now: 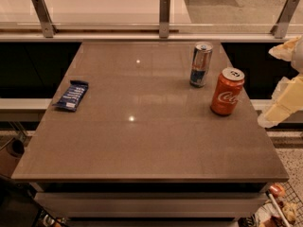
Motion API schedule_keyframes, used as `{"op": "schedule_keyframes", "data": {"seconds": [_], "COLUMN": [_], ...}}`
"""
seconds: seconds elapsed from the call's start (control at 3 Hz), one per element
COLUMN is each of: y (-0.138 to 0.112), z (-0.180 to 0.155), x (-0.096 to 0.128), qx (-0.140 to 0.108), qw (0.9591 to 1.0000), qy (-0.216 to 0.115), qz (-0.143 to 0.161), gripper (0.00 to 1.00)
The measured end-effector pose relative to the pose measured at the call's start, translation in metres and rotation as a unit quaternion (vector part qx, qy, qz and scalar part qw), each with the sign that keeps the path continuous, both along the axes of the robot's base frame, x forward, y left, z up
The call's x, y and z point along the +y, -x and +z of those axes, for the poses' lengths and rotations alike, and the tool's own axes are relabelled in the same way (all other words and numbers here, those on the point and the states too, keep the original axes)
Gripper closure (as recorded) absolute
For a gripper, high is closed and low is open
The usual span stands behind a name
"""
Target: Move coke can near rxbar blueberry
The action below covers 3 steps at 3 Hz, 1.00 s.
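Note:
The orange-red coke can [227,91] stands upright near the right edge of the brown table [142,141]. The rxbar blueberry [71,95], a flat dark blue bar, lies near the table's left edge, far from the can. My gripper [279,105] shows as pale cream fingers at the right border of the camera view, just beyond the table's right edge and to the right of the coke can, not touching it.
A slim silver-and-blue can [200,64] stands upright just behind and left of the coke can. A glass rail with metal posts [164,16] runs along the table's far edge. Clutter lies on the floor at the bottom right [277,207].

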<state>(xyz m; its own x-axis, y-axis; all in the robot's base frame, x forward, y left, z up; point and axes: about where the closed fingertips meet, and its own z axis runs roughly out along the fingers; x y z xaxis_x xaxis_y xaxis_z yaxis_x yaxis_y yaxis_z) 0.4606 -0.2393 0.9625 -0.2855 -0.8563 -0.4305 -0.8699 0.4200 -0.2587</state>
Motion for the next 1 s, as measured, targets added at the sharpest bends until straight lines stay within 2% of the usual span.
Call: {"op": "schedule_keyframes", "data": {"seconds": [0.33,0.67,1.0], "y": [-0.023,-0.049,-0.069], "z": [-0.016,-0.030,-0.038], "x": [-0.010,-0.013,-0.007], "qx": [-0.030,-0.064,-0.091], "qw": [0.9958,0.9835,0.9678], "qy": [-0.081,-0.162,-0.228], "qz": [-0.031,-0.050,-0.056], "gripper": [0.00,0.00,0.00]}}
